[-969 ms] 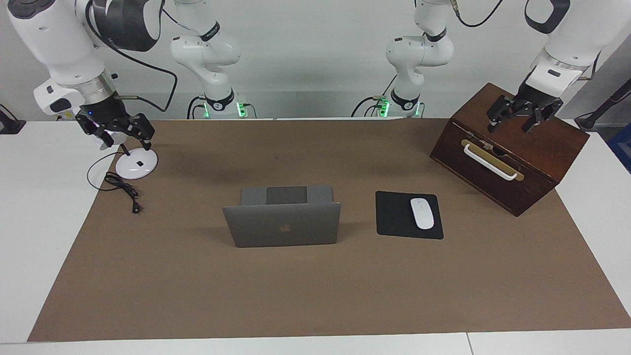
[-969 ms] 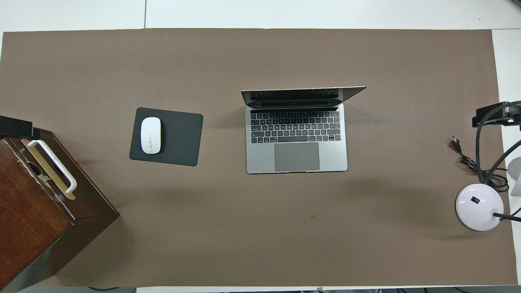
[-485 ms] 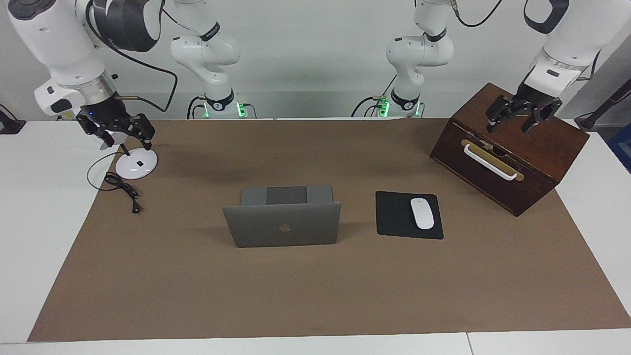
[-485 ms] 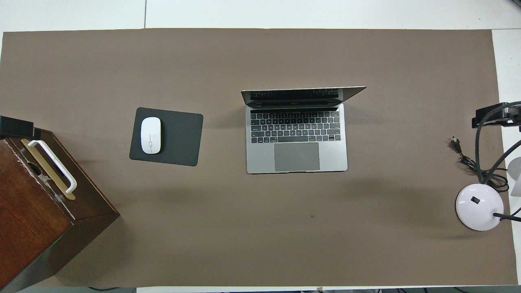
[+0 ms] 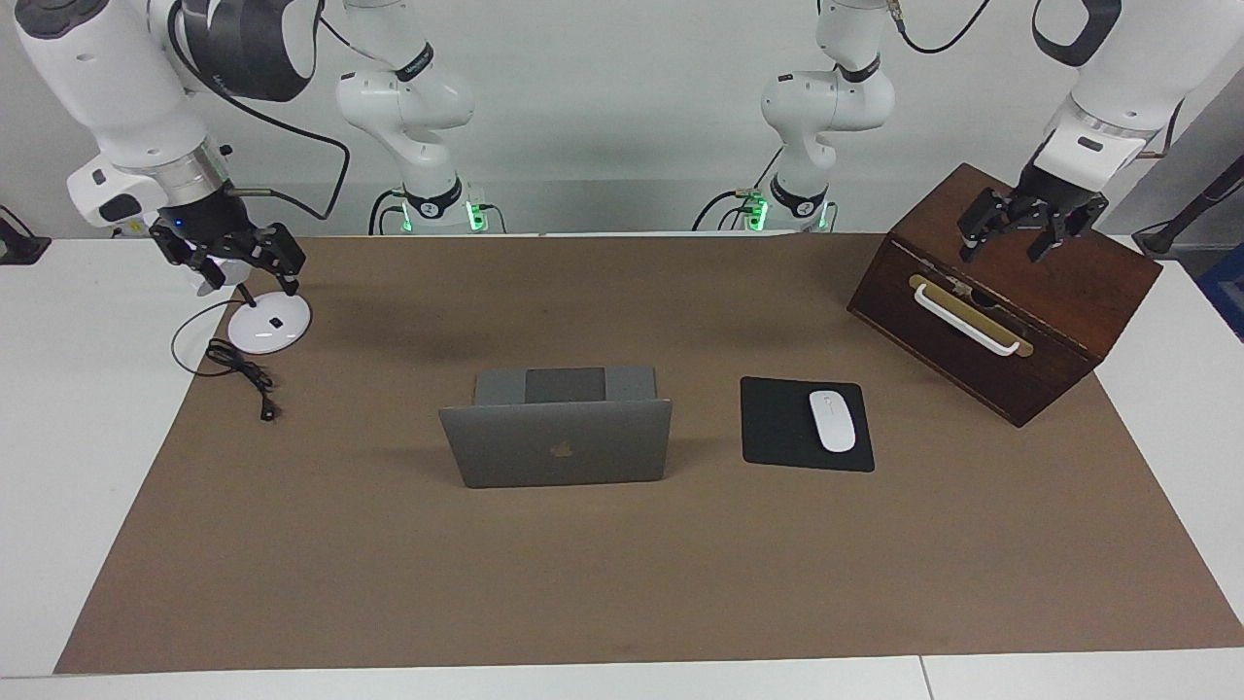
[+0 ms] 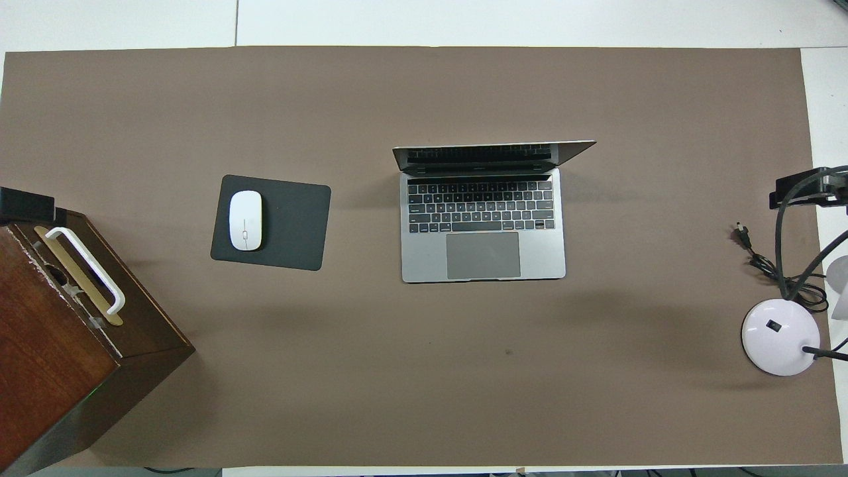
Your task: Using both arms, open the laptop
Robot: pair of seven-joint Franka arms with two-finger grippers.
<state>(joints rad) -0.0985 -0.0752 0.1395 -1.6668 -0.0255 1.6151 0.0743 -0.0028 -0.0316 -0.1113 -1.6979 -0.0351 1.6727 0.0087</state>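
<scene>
Nearest the robots, right gripper (image 5: 245, 261) hangs over the white lamp base (image 5: 269, 325) at the right arm's end of the table, fingers spread, holding nothing. Left gripper (image 5: 1011, 233) is over the top of the wooden box (image 5: 1064, 292) at the left arm's end, fingers likewise apart and empty. Box carries a white handle (image 5: 965, 320) on its front face. A black cable (image 5: 243, 374) trails from the lamp base across the brown mat (image 5: 622, 574). Farther out, mid-table: the laptop (image 5: 559, 428), lid raised upright, keyboard toward the robots, well apart from both grippers. Beside it, toward the left arm's end, a black mouse pad (image 5: 777, 428) with a white mouse (image 5: 832, 420) on it.
</scene>
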